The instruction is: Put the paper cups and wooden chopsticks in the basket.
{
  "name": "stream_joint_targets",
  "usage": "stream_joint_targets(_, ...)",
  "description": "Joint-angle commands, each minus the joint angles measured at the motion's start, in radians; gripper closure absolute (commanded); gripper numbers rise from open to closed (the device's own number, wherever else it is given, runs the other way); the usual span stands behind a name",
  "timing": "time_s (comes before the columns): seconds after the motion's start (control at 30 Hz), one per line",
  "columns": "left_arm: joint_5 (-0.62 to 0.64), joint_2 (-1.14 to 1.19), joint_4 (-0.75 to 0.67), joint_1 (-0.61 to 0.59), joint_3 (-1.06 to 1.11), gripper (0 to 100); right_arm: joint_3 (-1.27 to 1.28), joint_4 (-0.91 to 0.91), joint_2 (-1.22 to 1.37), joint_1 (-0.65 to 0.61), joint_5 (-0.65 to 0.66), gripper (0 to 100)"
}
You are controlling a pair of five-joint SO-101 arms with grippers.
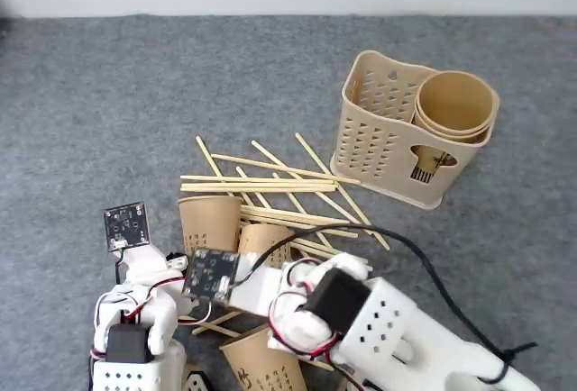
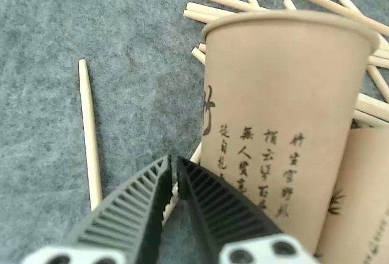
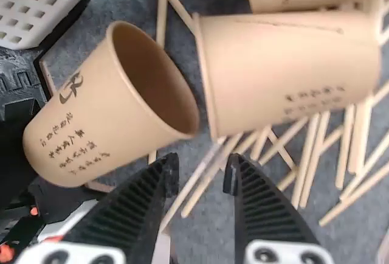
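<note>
Paper cups (image 3: 79, 130): light, thin-walled, crushable (pinch the rim gently). Loose among wooden chopsticks (image 1: 252, 182), apart from basket (image 1: 374, 139). Left gripper (image 2: 172, 162) closed, empty; right gripper (image 3: 197, 170) parted, empty.

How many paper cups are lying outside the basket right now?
3. The first cup and the second cup sit side by side at the chopsticks; the third cup lies apart, at the high view's bottom edge. More may be hidden.
</note>
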Motion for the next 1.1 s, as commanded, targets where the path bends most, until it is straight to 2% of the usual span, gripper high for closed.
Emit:
stream_joint_targets(0.0, -0.005, -0.012, 0.003, 0.002, -0.008, 99, 0.000, -0.051, -0.027, -0.076, -0.002, 85.2)
stream_joint_targets(0.07, -0.005, -0.012, 0.003, 0.002, -0.008, 99, 0.008, -0.068, -0.051, -0.108, -0.002, 85.1)
stream_joint_targets(0.33, -0.005, -0.012, 0.003, 0.002, -0.008, 99, 0.157, -0.242, -0.182, -0.110, 0.005, 85.1)
stream_joint_targets(0.47, -0.005, -0.012, 0.003, 0.002, -0.008, 99, 0.236, -0.328, -0.191, -0.101, 0.074, 85.1)
stream_joint_targets(0.83, -0.005, -0.012, 0.003, 0.002, -0.008, 99, 0.361, -0.503, -0.199, 0.196, 0.222, 85.3)
stream_joint_targets(1.07, -0.005, -0.012, 0.003, 0.002, -0.008, 99, 0.359, -0.568, -0.200, 0.272, 0.255, 85.5)
